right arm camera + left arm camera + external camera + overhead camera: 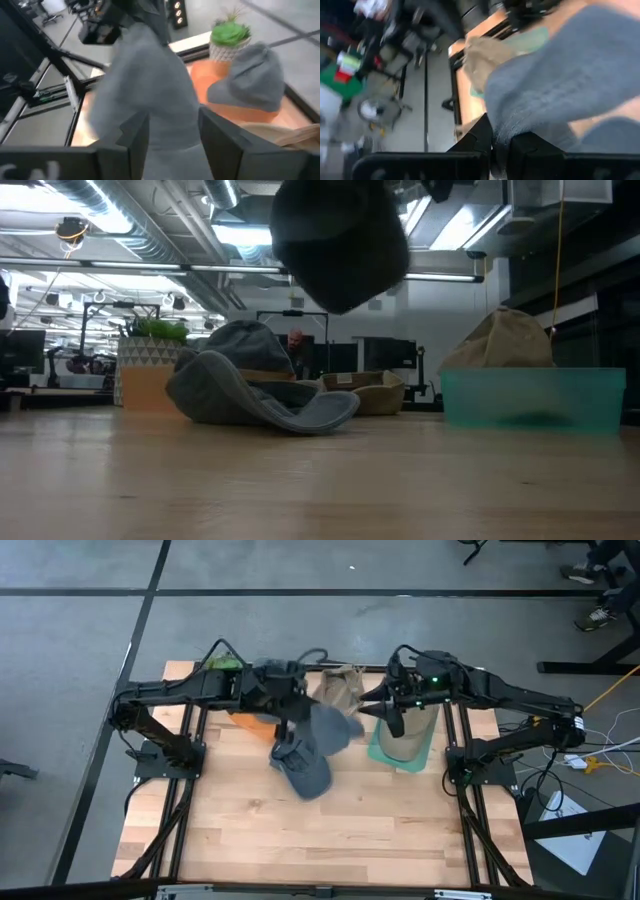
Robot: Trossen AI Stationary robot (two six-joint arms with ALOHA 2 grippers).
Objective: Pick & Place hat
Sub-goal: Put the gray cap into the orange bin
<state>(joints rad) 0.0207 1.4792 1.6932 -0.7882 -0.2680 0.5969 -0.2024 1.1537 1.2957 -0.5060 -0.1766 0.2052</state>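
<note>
The soft grey knitted hat (335, 728) hangs in the air above the desk's (330, 830) middle, toward its far edge. The left gripper (499, 145) pinches its edge tight; the right gripper (172, 132) stands parted near the cloth. A grey brimmed hat (303, 766) lies beneath.

Overhead view, table-level view, two wrist close-ups, all sharing grey hat (335, 728)

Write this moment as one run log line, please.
left gripper: shut on gray hat, lifted | right gripper: open near same hat
</note>
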